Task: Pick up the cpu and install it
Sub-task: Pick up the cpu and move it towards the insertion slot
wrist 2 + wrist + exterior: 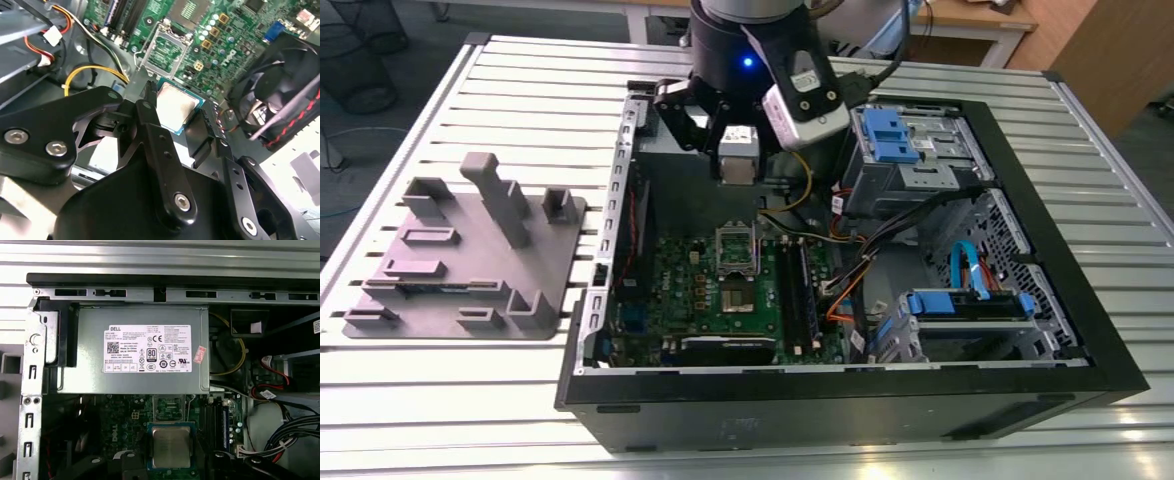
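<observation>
The hand (178, 112) grips the cpu (175, 105) by two opposite edges, its fingers (149, 102) drawn narrow against it. The cpu is a flat square chip with a dull silver-grey metal top and a thin green rim. It hangs clear above the motherboard (220, 35) inside the open case (1067, 330). Near it lies the empty socket (167, 50), its frame raised. On the exterior view's left, a grey tray (454, 270) rests on the slatted tabletop (480, 400).
</observation>
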Tool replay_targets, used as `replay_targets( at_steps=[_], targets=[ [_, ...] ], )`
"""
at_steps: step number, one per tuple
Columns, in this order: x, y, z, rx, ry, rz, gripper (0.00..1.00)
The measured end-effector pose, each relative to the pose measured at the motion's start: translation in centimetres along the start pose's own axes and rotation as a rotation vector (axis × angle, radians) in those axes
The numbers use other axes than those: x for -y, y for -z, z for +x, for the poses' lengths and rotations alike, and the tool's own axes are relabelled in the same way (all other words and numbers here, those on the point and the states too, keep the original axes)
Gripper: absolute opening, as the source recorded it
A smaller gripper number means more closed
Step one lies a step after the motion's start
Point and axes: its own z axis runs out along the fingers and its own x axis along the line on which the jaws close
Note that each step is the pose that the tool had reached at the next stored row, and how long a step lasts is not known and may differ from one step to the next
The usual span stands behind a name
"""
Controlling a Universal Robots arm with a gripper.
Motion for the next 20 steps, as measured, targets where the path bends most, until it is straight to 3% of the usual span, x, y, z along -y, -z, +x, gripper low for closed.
replay_targets(
  at_steps=[4, 13, 20],
  targets=[
    [0.13, -0.1, -0.55, -0.0001, 0.0, 0.0001, 0.47],
    [1.16, -0.51, -1.06, -0.0001, 0.0, 0.0001, 0.47],
    [2.46, -0.98, -1.11, -0.0001, 0.0, 0.0001, 0.47]
  ],
)
